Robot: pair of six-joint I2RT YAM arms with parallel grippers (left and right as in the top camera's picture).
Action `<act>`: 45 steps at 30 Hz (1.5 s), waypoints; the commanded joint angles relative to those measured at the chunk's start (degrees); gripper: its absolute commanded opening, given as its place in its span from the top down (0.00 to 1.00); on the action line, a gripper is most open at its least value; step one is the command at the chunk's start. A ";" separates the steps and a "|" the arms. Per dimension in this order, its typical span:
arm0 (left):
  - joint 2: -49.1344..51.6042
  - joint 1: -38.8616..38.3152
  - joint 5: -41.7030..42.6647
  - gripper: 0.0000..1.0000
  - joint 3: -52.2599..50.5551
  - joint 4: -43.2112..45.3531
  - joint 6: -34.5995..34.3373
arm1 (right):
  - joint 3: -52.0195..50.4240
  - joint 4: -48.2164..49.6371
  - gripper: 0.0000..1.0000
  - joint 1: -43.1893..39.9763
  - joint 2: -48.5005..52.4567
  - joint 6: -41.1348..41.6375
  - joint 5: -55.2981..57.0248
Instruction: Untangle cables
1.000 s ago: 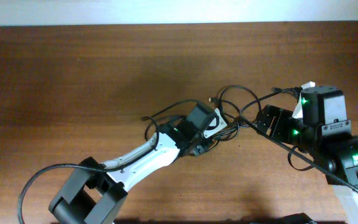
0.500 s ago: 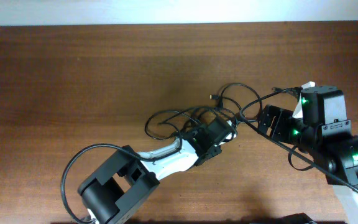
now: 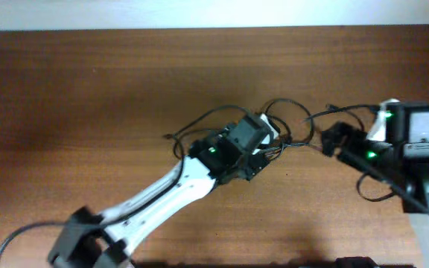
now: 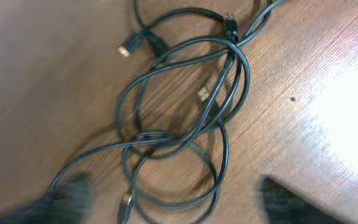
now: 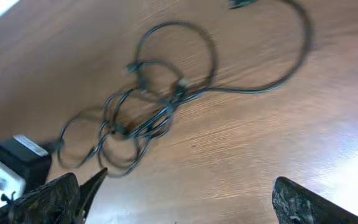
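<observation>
The cables lie on the wooden table as one clump of thin black overlapping loops, with small metal plugs showing among them. In the overhead view the clump sits at the table's middle, partly hidden under my left gripper. The left wrist view shows my left gripper open above the clump's near loop, with its blurred fingers on either side and holding nothing. My right gripper is just right of the clump. It is wide open over bare wood, and the cables lie ahead of it.
The brown table runs to a white wall along the top edge. A thick black wire loops from the left arm's base at the bottom left. Another thick wire hangs by the right arm.
My left gripper has opened and let go of the cables, and its arm has risen above the clump. The right arm has shifted slightly to the right.
</observation>
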 commanded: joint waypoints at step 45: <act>-21.16 33.51 47.45 1.00 10.93 -4.46 -4.09 | -1.42 3.28 0.96 -0.66 11.50 -6.54 5.11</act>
